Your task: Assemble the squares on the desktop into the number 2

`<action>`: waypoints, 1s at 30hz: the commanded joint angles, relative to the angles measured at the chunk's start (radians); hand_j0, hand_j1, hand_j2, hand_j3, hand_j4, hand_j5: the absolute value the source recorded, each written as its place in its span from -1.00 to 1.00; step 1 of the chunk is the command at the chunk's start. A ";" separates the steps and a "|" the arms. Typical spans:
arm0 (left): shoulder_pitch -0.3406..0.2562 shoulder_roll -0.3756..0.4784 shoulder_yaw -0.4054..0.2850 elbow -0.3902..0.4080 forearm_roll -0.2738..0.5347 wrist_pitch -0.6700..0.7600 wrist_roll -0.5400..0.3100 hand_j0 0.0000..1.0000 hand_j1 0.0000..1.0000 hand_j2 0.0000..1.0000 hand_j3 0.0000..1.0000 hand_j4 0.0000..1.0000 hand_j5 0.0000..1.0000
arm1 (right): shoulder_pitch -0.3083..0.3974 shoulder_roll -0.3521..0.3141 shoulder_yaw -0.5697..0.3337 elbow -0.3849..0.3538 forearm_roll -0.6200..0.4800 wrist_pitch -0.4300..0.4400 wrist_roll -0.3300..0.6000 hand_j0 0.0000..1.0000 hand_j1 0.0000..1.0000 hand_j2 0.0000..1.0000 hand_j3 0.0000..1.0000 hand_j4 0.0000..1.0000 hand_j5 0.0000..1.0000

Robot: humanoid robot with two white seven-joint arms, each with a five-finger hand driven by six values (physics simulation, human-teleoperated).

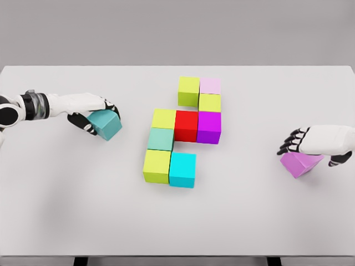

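I see flat white rectangular tabletop [66, 210] filling most of view, edges running 9 to 3 o'clock. Plain grey backdrop [177, 27] at 12 o'clock. Dark table supports [81, 260] peeking out at 6 o'clock.

- Left arm enters at 9 o'clock, forearm level, pointing toward 3 o'clock.
- Left hand [94, 117] curled, dark fingers clamped round a teal cube [105, 124].
- Right hand [313, 143] at 3 o'clock, fingers spread toward 9 o'clock, resting over a violet cube [300, 164].
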 commanded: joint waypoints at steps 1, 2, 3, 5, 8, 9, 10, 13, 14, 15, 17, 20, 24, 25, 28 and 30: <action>0.000 0.000 -0.003 0.000 0.006 0.006 0.002 -0.22 -0.22 -0.22 -0.22 -0.22 -0.22 | 0.000 0.008 0.007 0.012 -0.003 0.002 0.000 1.00 1.00 1.00 1.00 1.00 1.00; -0.015 0.000 -0.003 0.005 0.008 0.006 0.002 -0.20 -0.20 -0.20 -0.20 -0.20 -0.20 | -0.002 0.011 0.007 0.027 -0.003 0.002 0.000 1.00 1.00 1.00 1.00 1.00 1.00; -0.028 0.000 -0.009 0.034 0.008 0.006 0.002 -0.17 -0.17 -0.17 -0.17 -0.17 -0.17 | -0.003 0.014 0.007 0.038 -0.005 0.002 0.000 1.00 1.00 1.00 1.00 1.00 1.00; -0.069 -0.021 -0.042 0.085 0.009 0.006 0.002 -0.16 -0.16 -0.16 -0.16 -0.16 -0.16 | -0.006 0.021 0.007 0.065 -0.005 0.002 0.000 1.00 1.00 1.00 1.00 1.00 1.00; -0.098 -0.029 -0.044 0.095 0.012 0.006 0.002 -0.16 -0.16 -0.16 -0.16 -0.16 -0.16 | -0.012 0.031 0.007 0.087 -0.005 0.002 0.000 1.00 1.00 1.00 1.00 1.00 1.00; -0.110 -0.038 -0.044 0.094 0.012 0.006 0.002 -0.16 -0.16 -0.16 -0.16 -0.16 -0.16 | -0.012 0.033 0.007 0.087 -0.005 0.002 0.000 1.00 1.00 1.00 1.00 1.00 1.00; -0.123 -0.044 -0.044 0.094 0.014 0.006 0.002 -0.16 -0.16 -0.16 -0.16 -0.16 -0.16 | -0.012 0.033 0.008 0.087 -0.003 0.002 0.000 1.00 1.00 1.00 1.00 1.00 1.00; -0.143 -0.081 -0.044 0.088 0.015 0.006 0.002 -0.16 -0.16 -0.16 -0.16 -0.16 -0.16 | -0.011 0.041 0.010 0.085 -0.003 0.002 0.000 1.00 1.00 1.00 1.00 1.00 1.00; -0.149 -0.105 -0.044 0.089 0.032 0.006 0.002 -0.16 -0.16 -0.16 -0.16 -0.16 -0.16 | -0.011 0.041 0.010 0.085 -0.003 0.002 0.000 1.00 1.00 1.00 1.00 1.00 1.00; -0.152 -0.115 -0.044 0.086 0.055 0.006 0.002 -0.16 -0.16 -0.16 -0.16 -0.16 -0.16 | -0.011 0.044 0.014 0.085 -0.003 0.002 0.000 1.00 1.00 1.00 1.00 1.00 1.00; -0.182 -0.155 -0.045 0.082 0.100 0.032 0.002 -0.14 -0.14 -0.14 -0.14 -0.14 -0.14 | -0.012 0.054 0.017 0.085 -0.003 0.002 0.000 1.00 1.00 1.00 1.00 1.00 1.00; -0.201 -0.205 -0.049 0.080 0.245 0.409 0.002 -0.07 -0.07 -0.07 -0.07 -0.07 -0.07 | -0.011 0.054 0.016 0.085 -0.003 0.002 0.000 1.00 1.00 1.00 1.00 1.00 1.00; -0.216 -0.234 -0.050 0.059 0.241 0.520 0.002 -0.08 -0.08 -0.08 -0.08 -0.08 -0.08 | -0.012 0.054 0.016 0.085 -0.005 0.002 0.000 0.52 0.52 0.52 0.52 0.52 0.52; -0.219 -0.248 -0.050 0.060 0.236 0.557 0.002 -0.08 -0.08 -0.08 -0.08 -0.08 -0.08 | -0.012 0.054 0.016 0.085 -0.005 0.002 0.000 0.42 0.42 0.42 0.42 0.42 0.42; -0.218 -0.303 -0.052 0.057 0.213 0.700 0.002 -0.08 -0.08 -0.08 -0.08 -0.08 -0.08 | -0.012 0.054 0.014 0.085 -0.005 0.002 0.000 0.37 0.37 0.37 0.37 0.37 0.37; -0.216 -0.311 -0.079 0.036 0.204 0.749 0.056 -0.08 -0.08 -0.08 -0.08 -0.08 -0.08 | -0.012 0.054 0.014 0.085 -0.005 0.002 0.000 0.32 0.32 0.32 0.32 0.32 0.32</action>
